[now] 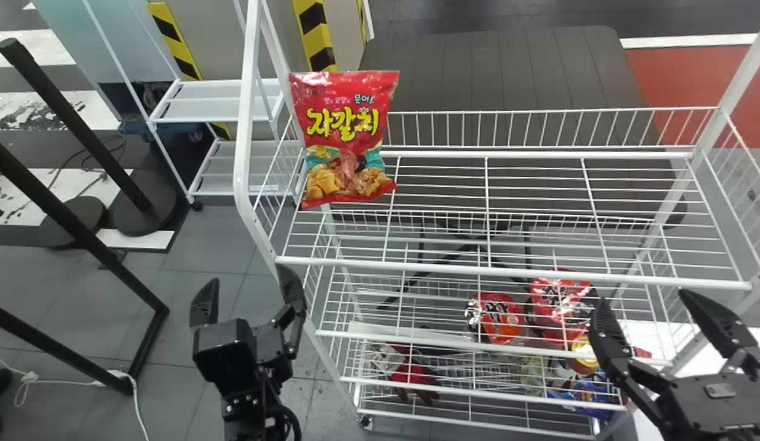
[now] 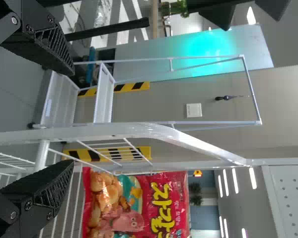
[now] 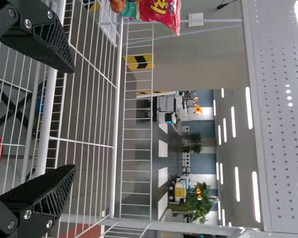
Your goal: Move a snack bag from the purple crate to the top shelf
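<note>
Left gripper: black, boxy housing, bright screws below, black cables at bottom left-centre of head view. Right gripper: black, small rounded grey plate on housing. Both: wedge-shaped black fingers, latticed sides, silver screws.

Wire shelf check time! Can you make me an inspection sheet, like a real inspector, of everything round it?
Surface: top shelf is white wire, with raised rails at the back and sides.
Job's things: snack bag stands upright at the top shelf's left end.
Clutter: two red packs and a blue packet on lower levels.
Grippers: left gripper and right gripper both open, holding nothing, in front of the rack.
Cables: white cord on the floor at left.
Surroundings: black posts, smaller white rack, striped yellow-black strips.
</note>
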{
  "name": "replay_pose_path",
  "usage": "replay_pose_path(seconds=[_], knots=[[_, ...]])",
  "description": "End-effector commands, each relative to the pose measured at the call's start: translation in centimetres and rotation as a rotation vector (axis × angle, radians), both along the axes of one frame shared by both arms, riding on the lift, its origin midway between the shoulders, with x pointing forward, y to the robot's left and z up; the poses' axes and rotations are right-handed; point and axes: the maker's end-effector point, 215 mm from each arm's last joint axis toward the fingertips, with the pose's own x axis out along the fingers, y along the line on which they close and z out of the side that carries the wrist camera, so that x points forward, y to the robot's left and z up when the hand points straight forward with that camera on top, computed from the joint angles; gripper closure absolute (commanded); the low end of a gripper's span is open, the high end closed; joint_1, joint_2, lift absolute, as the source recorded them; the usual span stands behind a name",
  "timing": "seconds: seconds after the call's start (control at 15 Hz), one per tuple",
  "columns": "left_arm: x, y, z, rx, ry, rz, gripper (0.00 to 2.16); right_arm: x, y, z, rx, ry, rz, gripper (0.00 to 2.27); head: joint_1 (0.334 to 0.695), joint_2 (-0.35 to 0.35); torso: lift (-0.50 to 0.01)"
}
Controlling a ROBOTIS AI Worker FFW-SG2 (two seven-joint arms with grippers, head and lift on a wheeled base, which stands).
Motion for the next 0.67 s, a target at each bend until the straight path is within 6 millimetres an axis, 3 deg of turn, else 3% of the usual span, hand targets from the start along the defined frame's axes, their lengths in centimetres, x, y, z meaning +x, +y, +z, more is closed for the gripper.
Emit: replay_pose_path(seconds=[0.0, 0.6], knots=[[-0.36, 0.06, -0.89, 0.003, 0.028, -0.005, 0.22, -0.14, 0.19, 0.51, 0.003, -0.026, 0.009, 0.14, 0.695, 0.171, 0.000], [-0.67, 0.46, -1.40, 0.017, 0.057, -0.013, 0.22, -0.66, 0.39, 0.30, 0.011, -0.027, 0.010, 0.14, 0.695, 0.183, 0.000]])
